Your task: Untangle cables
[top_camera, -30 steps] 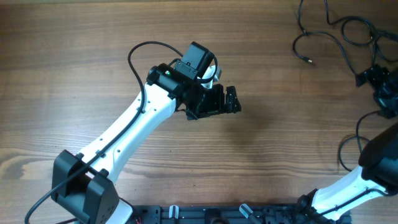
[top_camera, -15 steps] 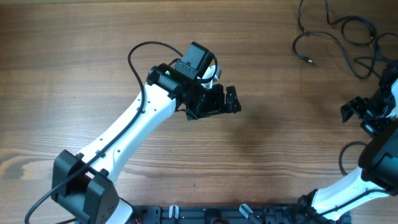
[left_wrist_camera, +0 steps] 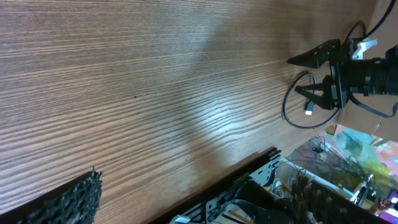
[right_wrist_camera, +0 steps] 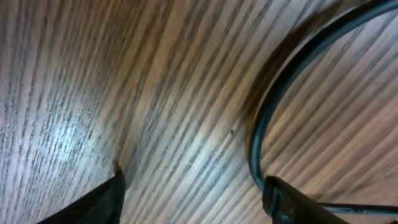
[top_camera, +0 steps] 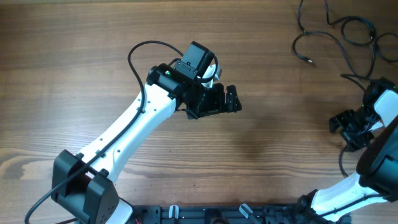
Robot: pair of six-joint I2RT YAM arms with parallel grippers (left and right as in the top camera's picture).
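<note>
**Cables far right, both grippers released**

Cables [top_camera: 295, 45] lay as loose strands at the table's [top_camera: 93, 37] far-right corner. Right gripper [top_camera: 342, 132] sat nearer, jaws apart, one strand curving beside a fingertip. Left gripper [top_camera: 217, 102] gaped wide mid-table, well apart.

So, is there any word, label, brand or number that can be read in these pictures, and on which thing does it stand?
No text can be read anywhere.
On the left arm, right arm, table and cables: no marks show.
On the clutter past the table edge, left wrist view: too blurred to read.
</note>
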